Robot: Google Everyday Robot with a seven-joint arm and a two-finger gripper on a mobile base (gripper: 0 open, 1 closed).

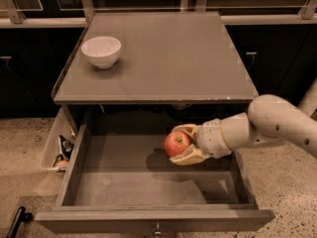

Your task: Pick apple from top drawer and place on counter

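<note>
Cream hand (184, 144) inside grey-brown top drawer (124, 183) clasps red apple (176, 143).

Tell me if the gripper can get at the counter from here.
Likely yes. The gripper, shut on the apple inside the top drawer, sits forward of the counter edge, nothing above it.

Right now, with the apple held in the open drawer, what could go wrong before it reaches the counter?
The pincer, shut on the apple inside the top drawer, sits below the counter edge; moving toward the counter too low might clip it and knock the apple loose. Once released, the round apple could roll off.
</note>
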